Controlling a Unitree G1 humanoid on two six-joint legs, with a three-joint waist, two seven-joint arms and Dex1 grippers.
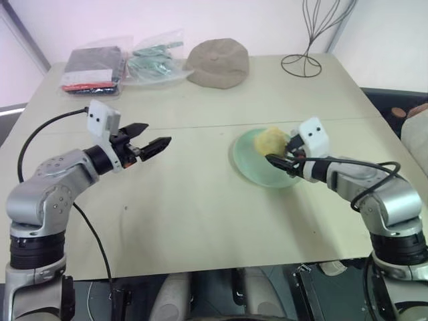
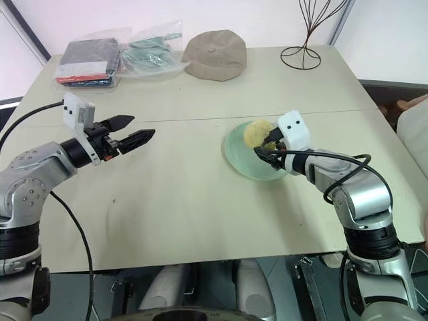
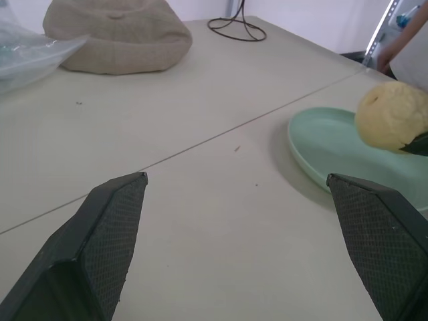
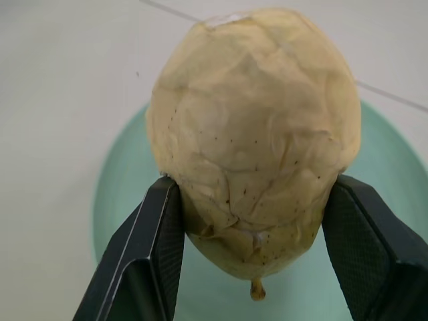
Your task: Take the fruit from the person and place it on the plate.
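Between my right gripper's [image 4: 251, 234] clamped fingers, bumpy pale yellow fruit [image 4: 257, 134] hangs over translucent mint-green plate [image 4: 120, 200]; release left. Left gripper [image 1: 148, 142] wide, idle.

Wrinkled, matt-skinned fruit [image 4: 254, 154], smooth translucent plastic plate [image 1: 251, 164], matt counter [image 1: 200, 214], coarse cloth cap [image 1: 217, 63] at upper centre.

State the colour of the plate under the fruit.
Pale mint green; the plate shows best in the right wrist view, behind the fruit.

Bare table [image 1: 194, 214] between the arms – cap [image 1: 217, 63], bags [image 1: 120, 63], wire stand [image 1: 304, 40] along far edge
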